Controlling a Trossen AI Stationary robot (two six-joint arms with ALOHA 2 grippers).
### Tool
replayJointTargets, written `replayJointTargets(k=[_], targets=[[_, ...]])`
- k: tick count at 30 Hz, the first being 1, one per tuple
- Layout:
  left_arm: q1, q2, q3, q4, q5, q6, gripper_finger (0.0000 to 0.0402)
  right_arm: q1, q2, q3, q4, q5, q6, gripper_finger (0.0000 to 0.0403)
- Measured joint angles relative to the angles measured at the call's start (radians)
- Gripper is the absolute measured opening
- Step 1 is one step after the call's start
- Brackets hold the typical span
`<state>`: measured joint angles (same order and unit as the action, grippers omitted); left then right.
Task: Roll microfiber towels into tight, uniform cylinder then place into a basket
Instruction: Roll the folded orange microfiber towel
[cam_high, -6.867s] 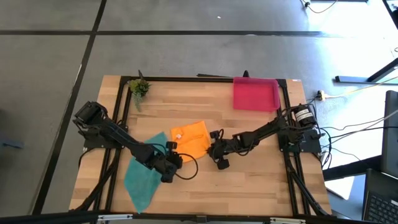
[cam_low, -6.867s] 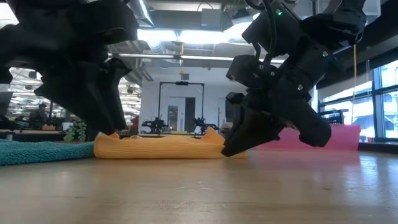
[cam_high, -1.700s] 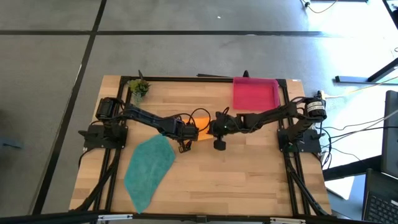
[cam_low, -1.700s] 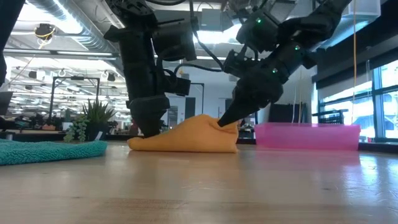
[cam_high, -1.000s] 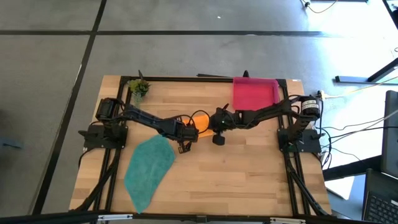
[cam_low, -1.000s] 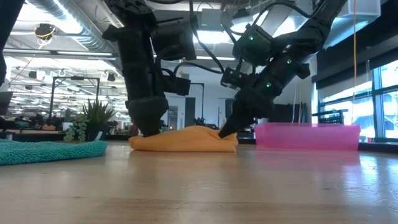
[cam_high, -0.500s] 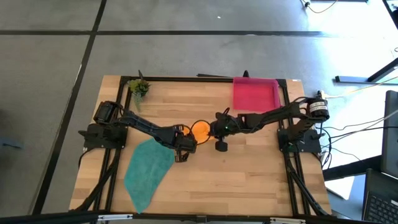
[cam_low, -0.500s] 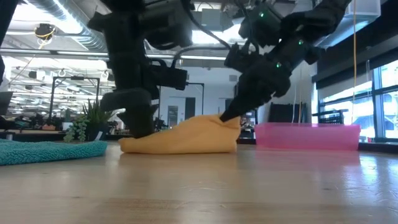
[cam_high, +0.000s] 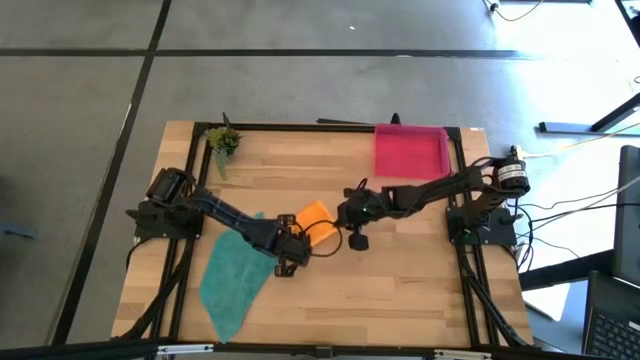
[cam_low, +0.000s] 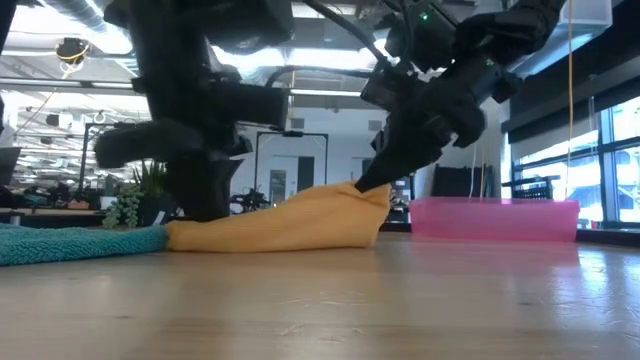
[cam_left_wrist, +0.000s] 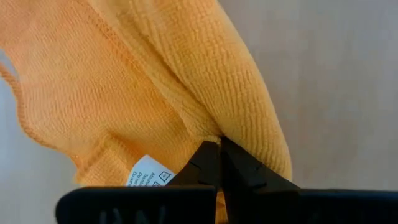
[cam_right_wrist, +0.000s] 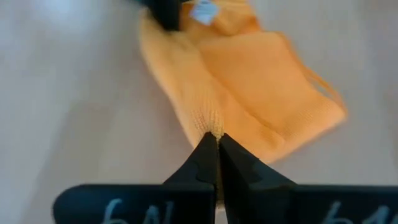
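Orange towel (cam_high: 313, 215) lies bunched near the middle of the wooden table (cam_high: 400, 290), pinched at opposite ends by both grippers. In the left wrist view the left gripper (cam_left_wrist: 219, 149) has its two dark fingers pressed together on a fold of the orange cloth, with the towel's white care label (cam_left_wrist: 148, 173) showing just beside the fingertips. In the right wrist view the right gripper (cam_right_wrist: 216, 142) is likewise clenched, its fingers meeting on a ridge of the same orange cloth, which spreads away from it in loose overlapping layers rather than a tight roll.

From above, the left arm reaches from its base at the table's left edge diagonally toward the centre, its gripper (cam_high: 290, 248) at the towel's near-left end. The right arm stretches from its base at the right edge almost straight across, its gripper (cam_high: 342, 215) at the towel's right end. In the low view the orange cloth (cam_low: 290, 225) rests on the table as a low wedge, flat at the end by the left arm and lifted into a peak where the right gripper (cam_low: 372, 186) holds it.

The teal towel (cam_high: 232, 275) lies spread flat on the left part of the table, its upper corner just beside the left arm. The pink-red basket (cam_high: 410, 150) sits at the far right corner, well apart from both towels. A small green plant (cam_high: 223, 141) stands at the far left corner.
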<state>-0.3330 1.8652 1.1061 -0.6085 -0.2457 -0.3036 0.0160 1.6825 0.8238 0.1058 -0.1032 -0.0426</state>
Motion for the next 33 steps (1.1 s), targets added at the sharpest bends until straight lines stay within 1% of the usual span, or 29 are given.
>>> replayJointTargets(k=[2, 7, 11, 19, 27, 33], targets=[[-0.008, 0.000, 0.000, -0.001, 0.008, 0.004, 0.0000, 0.014, 0.000, 0.000, 0.001, -0.036, -0.028, 0.0006], [-0.003, 0.000, 0.000, -0.002, 0.016, 0.012, 0.0000, 0.030, 0.004, 0.000, 0.069, -0.042, -0.093, 0.0006], [-0.003, -0.001, 0.000, -0.004, 0.026, 0.012, 0.0000, 0.012, 0.031, -0.001, 0.117, -0.045, -0.098, 0.0006], [-0.003, -0.001, 0.000, -0.003, 0.032, 0.013, 0.0000, -0.028, 0.085, -0.001, 0.139, -0.049, -0.123, 0.0006], [-0.002, -0.001, -0.001, -0.001, 0.032, 0.019, 0.0000, -0.036, 0.139, -0.001, 0.191, -0.049, -0.171, 0.0006], [-0.001, -0.001, -0.001, 0.003, 0.032, 0.019, 0.0000, -0.045, 0.190, -0.001, 0.240, -0.049, -0.172, 0.0006]])
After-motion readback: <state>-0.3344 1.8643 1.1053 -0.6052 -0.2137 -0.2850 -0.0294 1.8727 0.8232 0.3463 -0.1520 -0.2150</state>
